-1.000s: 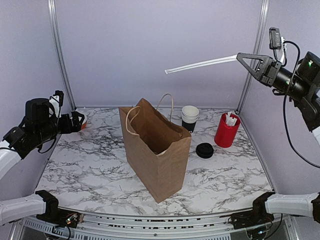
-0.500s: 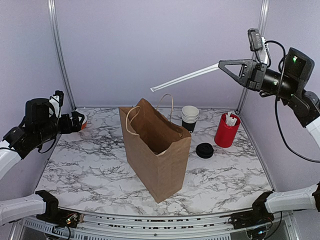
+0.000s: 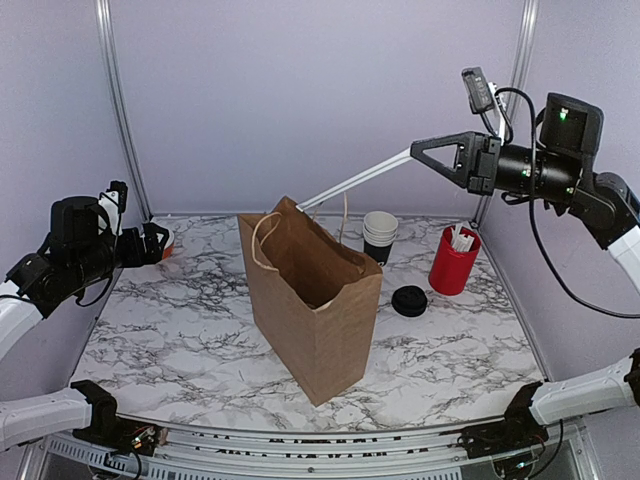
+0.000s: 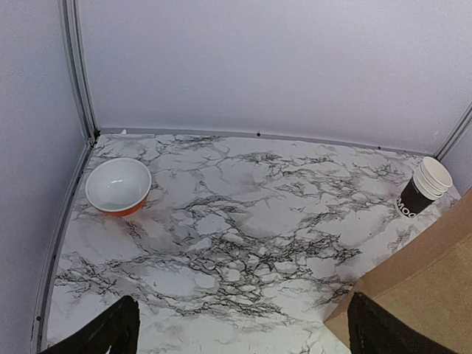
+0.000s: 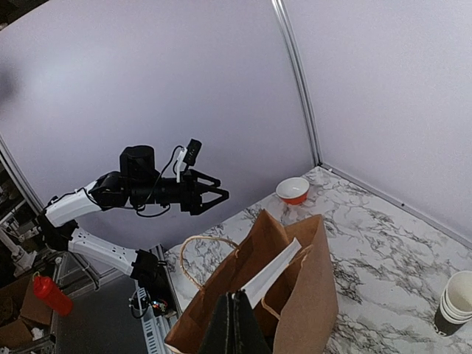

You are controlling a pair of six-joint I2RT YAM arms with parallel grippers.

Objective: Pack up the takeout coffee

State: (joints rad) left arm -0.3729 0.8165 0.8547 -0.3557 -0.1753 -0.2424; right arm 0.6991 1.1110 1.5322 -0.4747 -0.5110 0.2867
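Observation:
The takeout coffee's round black lid (image 3: 409,300) lies flat on the marble table, right of the open brown paper bag (image 3: 315,300). High at the right, my right gripper (image 3: 412,152) is shut on a long white wrapped straw (image 3: 355,182). The straw slants down to the left and its far tip meets the bag's top edge. In the right wrist view the straw (image 5: 274,270) points into the bag's mouth (image 5: 310,295) from my shut right gripper (image 5: 236,296). My left gripper (image 3: 160,243) hangs open at the far left; it (image 4: 247,328) holds nothing.
A stack of white-rimmed cups (image 3: 380,235) stands behind the bag, beside a red cylinder tub (image 3: 454,260) holding more white straws. An orange bowl (image 4: 118,186) sits in the back left corner near my left gripper. Metal frame posts and lilac walls enclose the table.
My right arm has swung left and down with the straw, bringing its tip from high above the table to the bag's top edge. The left arm has not moved.

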